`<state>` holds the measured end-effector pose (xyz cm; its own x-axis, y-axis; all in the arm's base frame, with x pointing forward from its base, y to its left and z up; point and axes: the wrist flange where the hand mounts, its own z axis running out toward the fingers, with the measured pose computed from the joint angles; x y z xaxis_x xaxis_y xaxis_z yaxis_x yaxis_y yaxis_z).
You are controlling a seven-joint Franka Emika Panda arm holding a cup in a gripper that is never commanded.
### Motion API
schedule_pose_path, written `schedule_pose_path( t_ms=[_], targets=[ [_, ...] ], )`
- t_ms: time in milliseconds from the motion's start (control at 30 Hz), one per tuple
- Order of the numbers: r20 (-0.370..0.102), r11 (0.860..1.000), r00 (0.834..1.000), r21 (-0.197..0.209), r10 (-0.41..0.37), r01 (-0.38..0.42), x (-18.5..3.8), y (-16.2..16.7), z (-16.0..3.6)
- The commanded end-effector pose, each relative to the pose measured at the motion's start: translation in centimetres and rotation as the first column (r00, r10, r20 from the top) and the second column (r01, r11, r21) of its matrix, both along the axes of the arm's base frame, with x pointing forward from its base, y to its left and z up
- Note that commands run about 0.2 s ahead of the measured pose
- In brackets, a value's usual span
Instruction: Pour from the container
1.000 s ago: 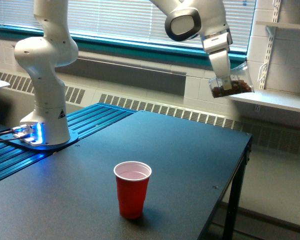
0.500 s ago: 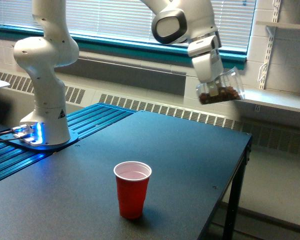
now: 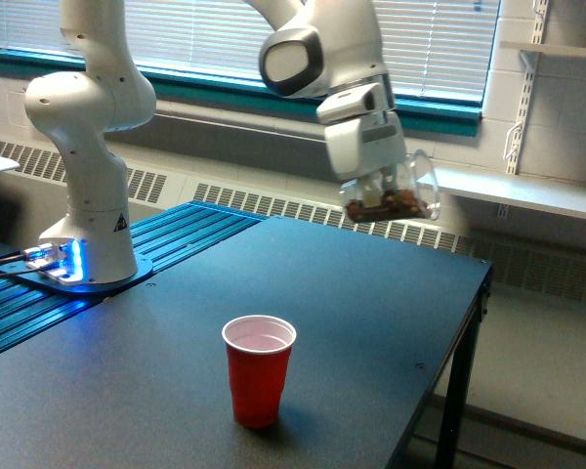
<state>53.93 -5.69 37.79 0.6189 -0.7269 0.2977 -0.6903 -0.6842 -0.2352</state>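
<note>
A: Nearest, red cup (image 3: 259,368) upright on counter (image 3: 371,322), looking empty?
B: Seems so. Nothing poured yet.
A: Farther back?
B: Tool (image 3: 379,186) pinching clear container (image 3: 398,193), tilted, brown contents inside, high above counter, well apart from cup. Approach and pour left.

A red plastic party cup (image 3: 259,369) stands upright, mouth open, on the dark counter (image 3: 371,322) at lower centre of the frame. Window blinds (image 3: 205,34) span the top. A baseboard heater grille (image 3: 273,207) runs along the wall. A white wall shelf (image 3: 532,192) sits at right.
</note>
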Motion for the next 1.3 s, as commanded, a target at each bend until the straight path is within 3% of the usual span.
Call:
schedule_pose_path(
  t_ms=[33, 267, 433, 600, 1300],
  targets=[
    [0.014, 0.999, 0.999, -0.003, -0.046, 0.046, -1.7, -3.0, 0.2],
    [-0.005, 0.998, 0.998, -0.006, -0.068, 0.068, -3.9, -5.6, -0.8],
    [-0.028, 0.996, 0.996, -0.040, -0.086, 0.085, -5.7, -7.7, -1.7],
    [-0.039, 0.993, 0.993, -0.046, -0.112, 0.110, -7.0, -9.4, -2.3],
    [-0.082, 0.973, 0.970, -0.001, -0.229, 0.230, -11.7, -15.0, -4.6]
  ],
)
